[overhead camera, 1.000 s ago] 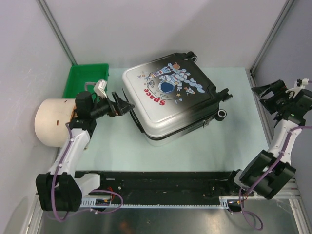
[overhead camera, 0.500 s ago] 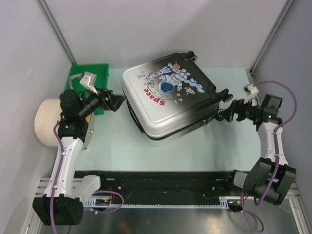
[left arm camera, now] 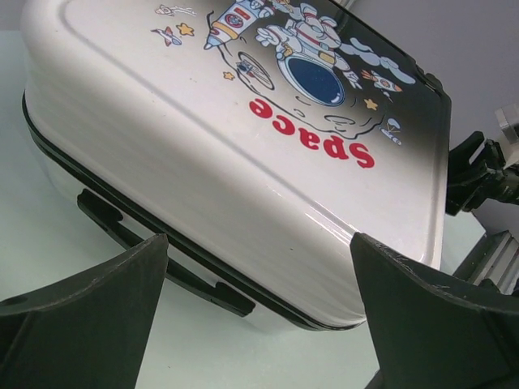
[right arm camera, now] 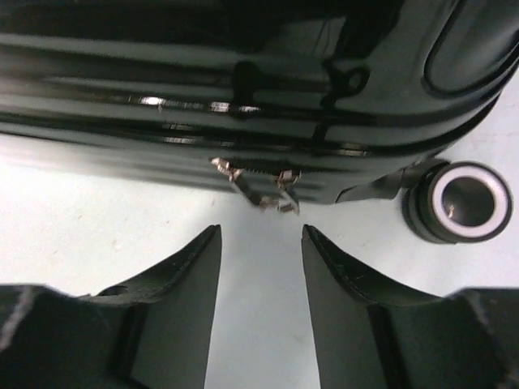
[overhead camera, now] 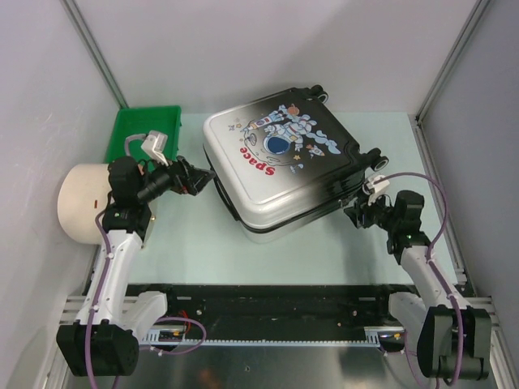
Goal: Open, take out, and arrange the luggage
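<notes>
Altogether one luggage point(overhead camera: 280, 166), two zipper pulls point(right arm camera: 241, 183), one tray point(overhead camera: 144, 130), one cylinder point(overhead camera: 81, 203).

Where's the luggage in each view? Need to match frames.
Top external: luggage lies mid-frame, print facing up.
Left wrist: it fills the upper frame, with the white end nearest.
Right wrist: its black side wall runs across the top, with the zipper pulls at centre.
Shared landmark: red "Space" print, in the top and left wrist views only.

Pale green worktop point(overhead camera: 284, 259) boxed in by plain grey walls point(overhead camera: 268, 49) with metal corner posts point(overhead camera: 96, 53); black rail point(overhead camera: 276, 301) along its near edge; even light
</notes>
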